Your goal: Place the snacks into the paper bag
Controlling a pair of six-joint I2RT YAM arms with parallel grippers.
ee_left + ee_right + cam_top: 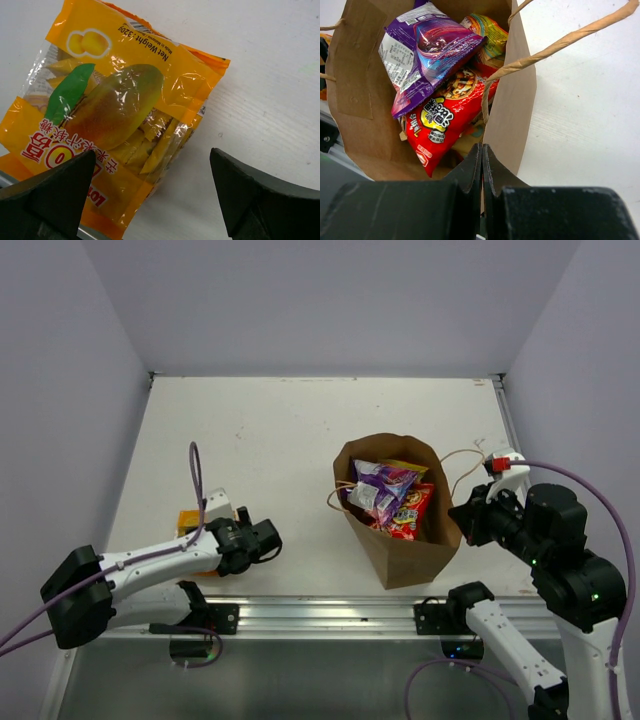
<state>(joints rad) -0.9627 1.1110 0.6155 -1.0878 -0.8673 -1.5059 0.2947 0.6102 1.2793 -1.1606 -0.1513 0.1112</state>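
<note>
my left gripper (152,172) hangs open over the mango packet (115,110), which lies flat on the table (270,75), well left of the bag (405,558). my right gripper (482,155) is closed at the bag's rim. the slick, flat film could slip my pinch, or a clumsy drop could tip the bag.

This looks like a robotics lab test cell rather than a home or shop. A bare white tabletop (280,430) surrounds the brown kraft paper bag (405,558). Plain pale lilac wall panels (330,300) enclose it behind and on either side of the bag. In front of the bag, a silver slotted rail (330,612), probably aluminium, carries the white-and-black left robot arm (150,562) and right robot arm (570,575), both trailing purple cables (195,475).
</note>
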